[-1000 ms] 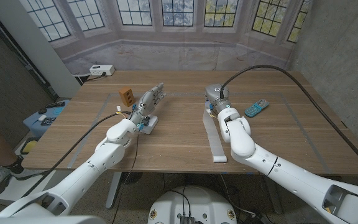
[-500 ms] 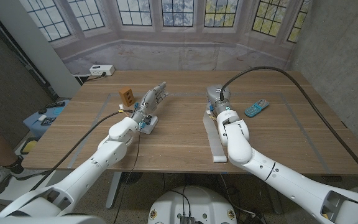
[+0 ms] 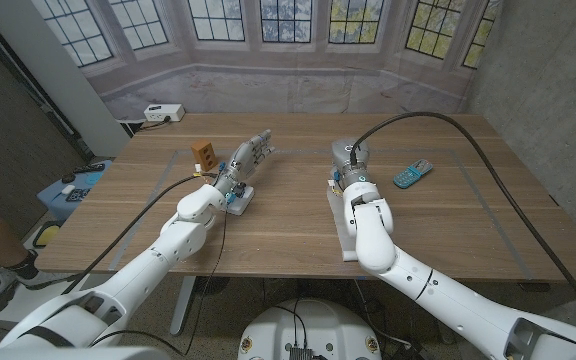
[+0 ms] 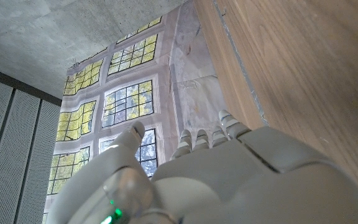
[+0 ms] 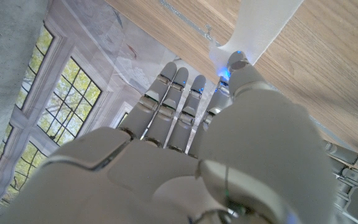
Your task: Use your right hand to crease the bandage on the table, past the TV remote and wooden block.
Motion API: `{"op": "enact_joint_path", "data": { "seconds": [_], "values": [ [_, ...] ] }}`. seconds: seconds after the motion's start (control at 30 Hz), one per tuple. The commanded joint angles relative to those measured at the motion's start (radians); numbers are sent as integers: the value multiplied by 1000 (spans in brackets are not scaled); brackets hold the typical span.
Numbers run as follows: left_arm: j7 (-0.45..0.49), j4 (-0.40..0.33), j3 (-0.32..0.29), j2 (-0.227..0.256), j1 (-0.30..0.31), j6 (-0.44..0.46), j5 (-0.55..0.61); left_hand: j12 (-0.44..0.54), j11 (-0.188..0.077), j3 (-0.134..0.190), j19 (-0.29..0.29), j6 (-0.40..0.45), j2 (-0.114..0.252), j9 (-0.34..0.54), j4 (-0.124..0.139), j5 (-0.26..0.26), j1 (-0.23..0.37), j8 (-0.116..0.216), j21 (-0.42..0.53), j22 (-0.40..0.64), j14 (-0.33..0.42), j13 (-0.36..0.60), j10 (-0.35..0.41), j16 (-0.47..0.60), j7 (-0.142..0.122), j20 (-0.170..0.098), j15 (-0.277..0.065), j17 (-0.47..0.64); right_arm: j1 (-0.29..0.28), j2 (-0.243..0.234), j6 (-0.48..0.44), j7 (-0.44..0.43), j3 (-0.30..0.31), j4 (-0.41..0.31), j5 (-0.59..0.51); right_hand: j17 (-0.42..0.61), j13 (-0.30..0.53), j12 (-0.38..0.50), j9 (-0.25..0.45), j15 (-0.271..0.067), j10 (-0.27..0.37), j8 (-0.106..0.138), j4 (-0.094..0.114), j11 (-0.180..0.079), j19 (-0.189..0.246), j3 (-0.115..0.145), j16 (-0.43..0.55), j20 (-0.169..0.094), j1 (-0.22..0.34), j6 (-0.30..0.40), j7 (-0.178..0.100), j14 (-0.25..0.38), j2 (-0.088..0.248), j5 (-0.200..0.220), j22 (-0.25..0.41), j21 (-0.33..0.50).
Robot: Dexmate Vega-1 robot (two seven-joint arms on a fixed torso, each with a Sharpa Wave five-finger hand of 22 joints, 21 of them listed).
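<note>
Fingers (image 5: 166, 106) beside bandage (image 5: 263, 25), wrist view

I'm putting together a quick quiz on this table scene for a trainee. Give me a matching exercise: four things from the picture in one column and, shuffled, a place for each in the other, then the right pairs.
Things:
1. TV remote
2. wooden block
3. bandage
4. power strip

Places:
A. on the table's far left corner
B. on the table's left side, beside the left hand
C. on the table, to the right of the right hand
D. a long white strip running from the right hand toward the table's near edge

Pairs: 1-C, 2-B, 3-D, 4-A
</note>
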Motion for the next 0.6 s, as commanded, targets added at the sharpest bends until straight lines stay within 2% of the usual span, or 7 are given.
{"op": "enact_joint_path", "data": {
  "seconds": [0.03, 0.3, 0.6],
  "values": [
    [-39, 50, -5, -14, -29, -23, -11, 2, 4, 2, -5, 1, -3, 5, -8, 5, 11, 2, 0, 2, -6, 3, -5, 1, 4, 3, 7, 3, -24, 67, -20, 35, 8, 22, -92, 4, -1, 0, 5, -98, 3, -1, -1, 7, -4, 5, 3, 3, -3, 20, 21, 5, 2, -2, 3, 5],
    [-13, 21, -25, -3, -8, -35, -16, 2, 4, 1, -6, 0, -3, 5, -9, 5, 12, 2, -1, 2, -7, 3, -5, 1, 3, 3, 7, 3, -27, 88, -3, 40, 20, 28, -107, 7, -1, 0, 5, -94, 1, -3, -1, 9, -5, 3, 6, 5, -2, 22, 21, 3, 2, -2, 3, 5],
    [44, -47, -48, 23, 43, -31, -18, 2, 4, 0, -6, 0, -3, 5, -9, 5, 13, 2, 0, 2, -6, 3, -4, 1, 3, 3, 6, 3, -28, 97, 12, 48, 26, 31, -111, 5, -1, -1, 5, -92, -1, -6, -2, 10, -6, 5, 6, 6, -1, 20, 22, 4, 2, -2, 3, 5]
  ]
}}
